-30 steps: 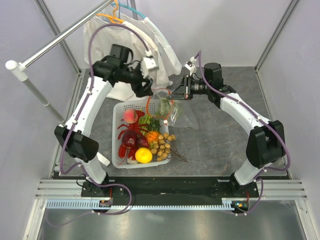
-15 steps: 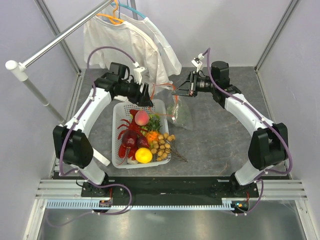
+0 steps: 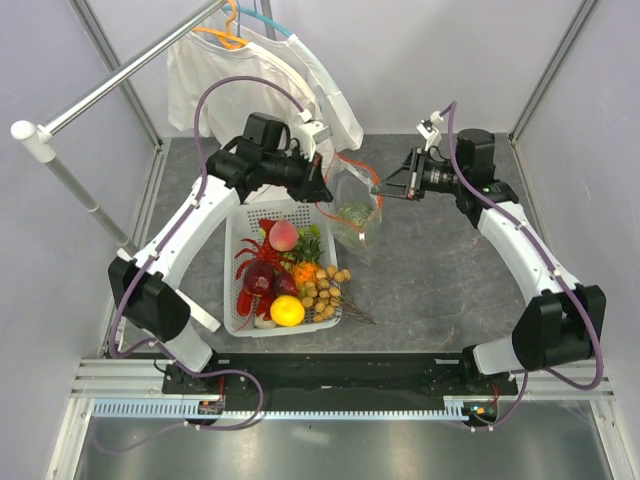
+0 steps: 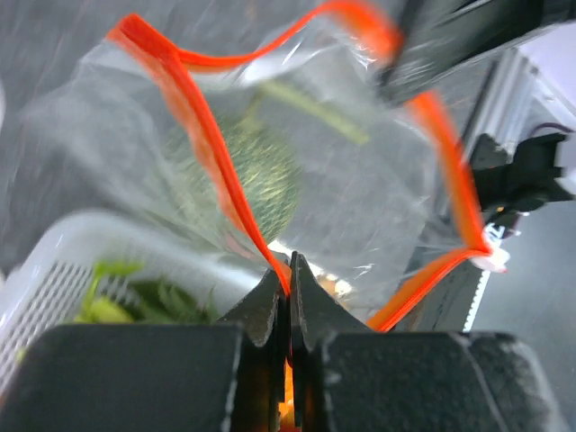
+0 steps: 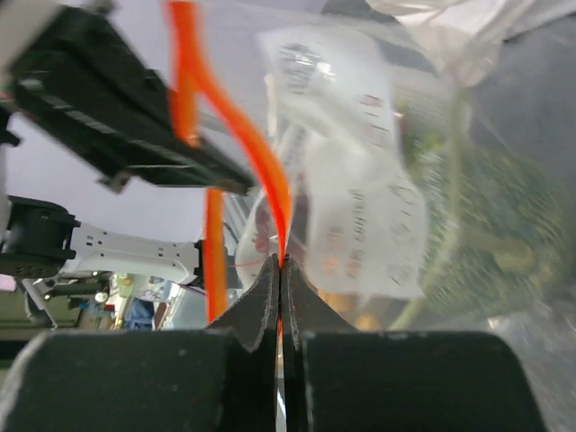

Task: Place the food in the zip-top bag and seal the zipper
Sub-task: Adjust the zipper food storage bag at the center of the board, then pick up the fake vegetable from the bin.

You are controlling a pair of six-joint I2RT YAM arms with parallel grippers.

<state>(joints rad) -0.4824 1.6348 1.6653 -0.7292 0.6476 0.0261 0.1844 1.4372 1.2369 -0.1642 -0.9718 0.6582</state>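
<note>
- melon [image 4: 243, 171], pale green and netted, sits inside the zip-top bag [image 3: 352, 205], low against the clear plastic.
- the bag hangs between the two arms at the far middle of the table [image 3: 430, 270], just right of the far right corner of the white basket [image 3: 233, 270]. i cannot tell whether its bottom touches the table.
- the zipper [image 4: 198, 117], a red-orange strip, runs round the bag's mouth as an open loop, its two sides well apart in the middle.
- the left gripper [image 4: 289, 270] has its fingers pressed fully together, pinching the zipper strip at the left side of the mouth.
- the right gripper [image 5: 280, 270] is likewise clamped tight, with the strip nipped between its fingertips at the right side of the mouth.
- the peach [image 3: 284, 235] lies in the far part of the basket, near the bag but apart from it.
- a dark red piece [image 3: 258, 280] lies nearer in the basket, with a yellow fruit [image 3: 287, 311] by the near wall.
- a white shirt [image 3: 260, 70] hangs on a hanger at the far left, behind the left arm.
</note>
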